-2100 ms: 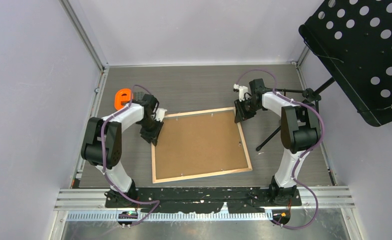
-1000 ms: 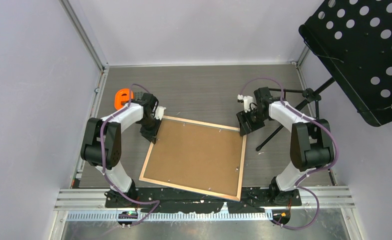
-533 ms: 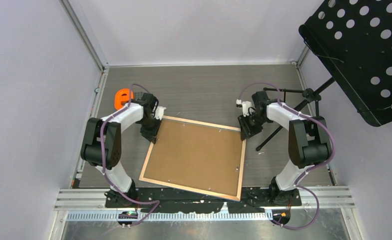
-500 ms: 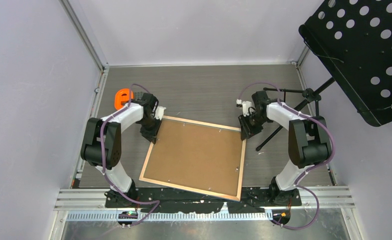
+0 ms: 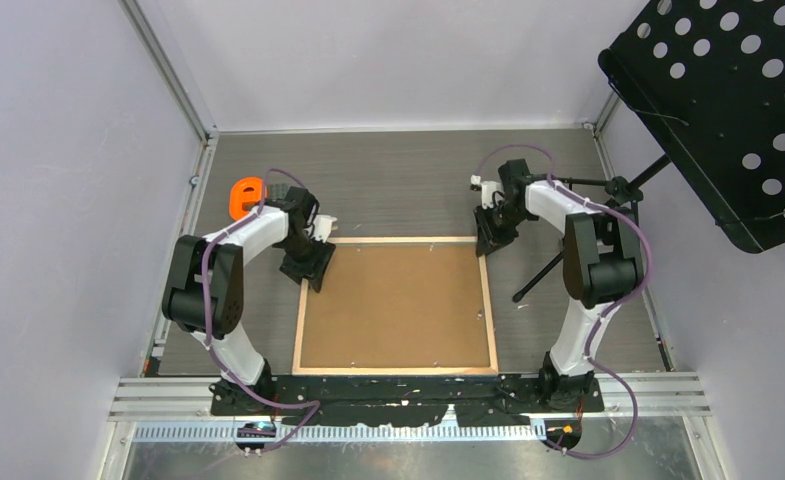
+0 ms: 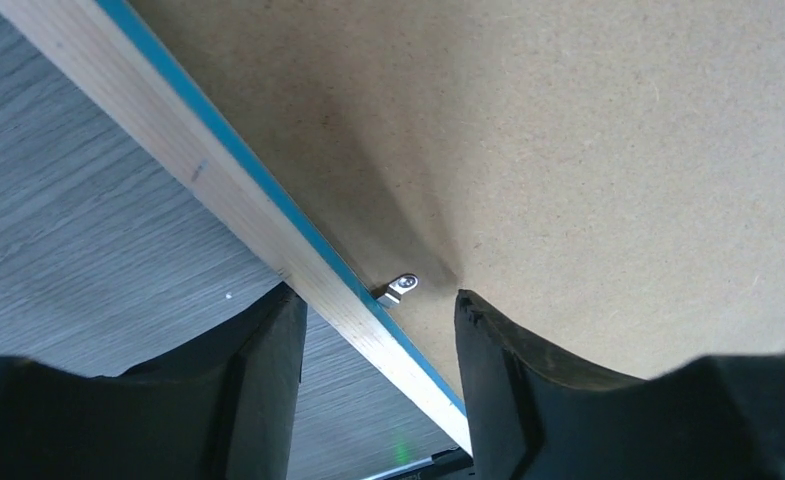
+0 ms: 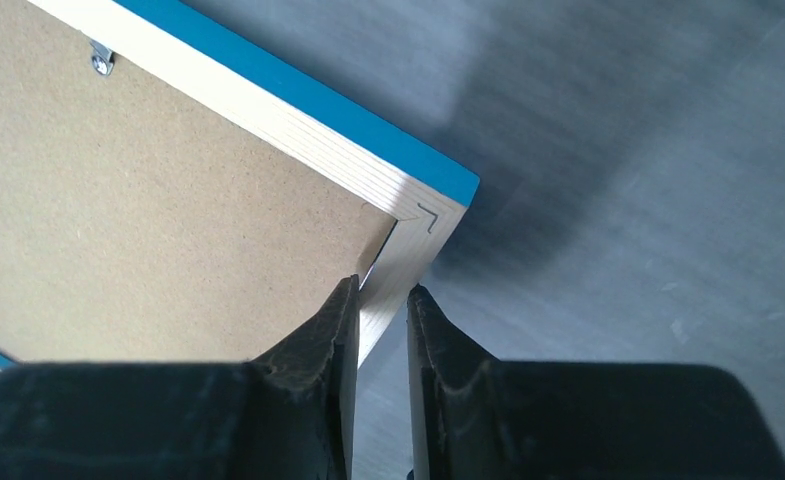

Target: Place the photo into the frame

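Our left fingers [image 6: 253, 370] stand apart on either side of the frame's left rail without pinching it, so the left gripper [image 6: 378, 300] is open. The right fingers [image 7: 323, 340] are pressed together onto the wooden rail just below the far right corner, so the right gripper [image 7: 380, 290] grips the frame. Under everything we see the grey wood-grain table [image 5: 408, 180], and at its far right corner hangs a black perforated music stand [image 5: 728, 110]. The large thin rectangular frame [image 5: 398, 371], light wood on the back with a bright blue edge, lies face down in the middle of the table. Its near rail runs along the table's near edge by our arm bases, and its sides sit square to that edge. A plain brown backing board [image 5: 396, 305] fills it. Near the table's left edge, just behind our left arm, sits a small orange object [image 5: 245, 195]. Between our left fingers a small metal clip [image 6: 401, 285] lies on the board at the rail's inner edge.
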Available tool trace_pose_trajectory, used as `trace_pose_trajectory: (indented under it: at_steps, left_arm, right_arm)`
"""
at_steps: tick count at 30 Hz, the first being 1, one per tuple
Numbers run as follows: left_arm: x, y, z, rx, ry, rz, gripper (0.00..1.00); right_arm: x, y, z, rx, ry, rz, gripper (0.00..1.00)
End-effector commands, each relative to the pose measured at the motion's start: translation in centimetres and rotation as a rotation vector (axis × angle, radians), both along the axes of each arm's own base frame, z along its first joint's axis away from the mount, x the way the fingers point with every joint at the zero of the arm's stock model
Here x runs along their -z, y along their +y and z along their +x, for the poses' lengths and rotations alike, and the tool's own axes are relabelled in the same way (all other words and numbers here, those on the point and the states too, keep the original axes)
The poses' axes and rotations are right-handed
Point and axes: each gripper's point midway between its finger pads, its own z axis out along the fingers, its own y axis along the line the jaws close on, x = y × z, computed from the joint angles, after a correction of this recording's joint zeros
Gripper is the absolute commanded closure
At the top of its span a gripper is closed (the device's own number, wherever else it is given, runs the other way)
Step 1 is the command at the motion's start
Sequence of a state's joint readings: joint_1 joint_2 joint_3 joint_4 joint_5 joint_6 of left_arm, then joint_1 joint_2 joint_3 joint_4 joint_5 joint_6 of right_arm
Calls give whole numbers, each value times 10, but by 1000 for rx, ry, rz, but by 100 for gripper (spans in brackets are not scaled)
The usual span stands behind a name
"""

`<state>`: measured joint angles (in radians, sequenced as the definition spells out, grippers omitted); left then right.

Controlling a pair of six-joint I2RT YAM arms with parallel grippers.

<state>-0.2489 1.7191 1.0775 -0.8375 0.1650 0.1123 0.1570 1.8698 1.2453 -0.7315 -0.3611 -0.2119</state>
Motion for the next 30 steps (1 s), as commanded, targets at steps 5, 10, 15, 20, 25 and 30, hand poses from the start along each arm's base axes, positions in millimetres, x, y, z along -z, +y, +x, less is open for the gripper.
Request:
trace_pose_trajectory:
  at_steps: [5, 10, 15, 20, 25, 30]
  left_arm:
    - [-8, -11, 9, 17, -26, -48, 39]
    - [-10, -13, 10, 19, -30, -63, 33]
    - [-11, -14, 10, 19, -37, -70, 29]
    - [-11, -15, 10, 20, -36, -75, 27]
    - [-12, -15, 11, 20, -39, -75, 26]
    - [-14, -13, 13, 19, -62, -64, 24]
  right_arm:
    - [-2, 7, 78, -55, -182, -24, 89]
    - [-12, 9, 101, -59, -234, -42, 68]
    - [-33, 8, 110, -45, -308, -55, 47]
    - [-65, 18, 110, -31, -421, -63, 40]
    - [-78, 51, 94, -79, -465, -50, 43]
    - [-77, 83, 84, -106, -489, -32, 49]
